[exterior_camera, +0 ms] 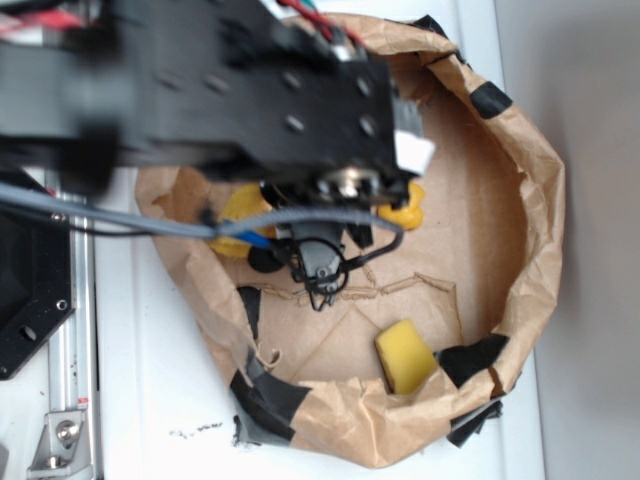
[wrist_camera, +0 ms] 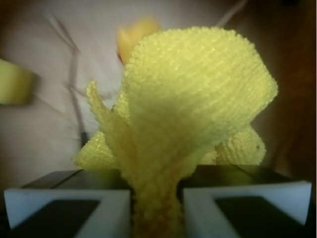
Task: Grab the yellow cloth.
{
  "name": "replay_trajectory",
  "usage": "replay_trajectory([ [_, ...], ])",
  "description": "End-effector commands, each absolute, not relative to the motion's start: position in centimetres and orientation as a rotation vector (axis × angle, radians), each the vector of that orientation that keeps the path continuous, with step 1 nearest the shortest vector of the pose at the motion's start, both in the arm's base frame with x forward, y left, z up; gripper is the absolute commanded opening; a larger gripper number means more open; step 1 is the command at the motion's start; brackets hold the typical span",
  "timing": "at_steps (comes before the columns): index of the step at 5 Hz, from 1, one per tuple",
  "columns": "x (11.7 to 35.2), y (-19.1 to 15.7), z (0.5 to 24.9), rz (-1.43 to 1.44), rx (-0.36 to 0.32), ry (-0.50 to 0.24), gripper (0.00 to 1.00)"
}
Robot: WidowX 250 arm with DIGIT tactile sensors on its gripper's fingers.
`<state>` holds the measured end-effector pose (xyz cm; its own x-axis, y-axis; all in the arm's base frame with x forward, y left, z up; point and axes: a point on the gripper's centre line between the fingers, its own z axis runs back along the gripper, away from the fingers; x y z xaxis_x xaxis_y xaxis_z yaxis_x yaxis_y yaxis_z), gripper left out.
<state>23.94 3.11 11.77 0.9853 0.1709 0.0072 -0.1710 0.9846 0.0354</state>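
Observation:
The yellow cloth [wrist_camera: 193, 99] fills the middle of the wrist view, a bright terry rag bunched into a narrow neck at its lower end. My gripper [wrist_camera: 156, 198] is shut on that neck, and the white-edged fingers [wrist_camera: 69, 206] press it from both sides. The cloth fans out wide beyond the fingers. In the exterior view the black arm covers most of the gripper [exterior_camera: 318, 262], and a part of the yellow cloth [exterior_camera: 240, 212] shows beside it, over the brown paper floor.
A crumpled brown paper wall [exterior_camera: 535, 240] patched with black tape rings the work area. A yellow sponge block [exterior_camera: 405, 356] [wrist_camera: 15, 87] lies near the wall. A small yellow duck [exterior_camera: 408, 208] [wrist_camera: 136, 37] sits partly under the arm. A grey cable [exterior_camera: 150, 215] crosses the left side.

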Motion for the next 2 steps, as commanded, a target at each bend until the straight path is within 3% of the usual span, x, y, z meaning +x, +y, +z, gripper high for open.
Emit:
replay_trajectory([
  [1, 22.16, 3.33, 18.54, 0.222, -0.066, -0.203, 0.0],
  [2, 22.39, 3.4, 17.67, 0.271, -0.07, -0.187, 0.0],
])
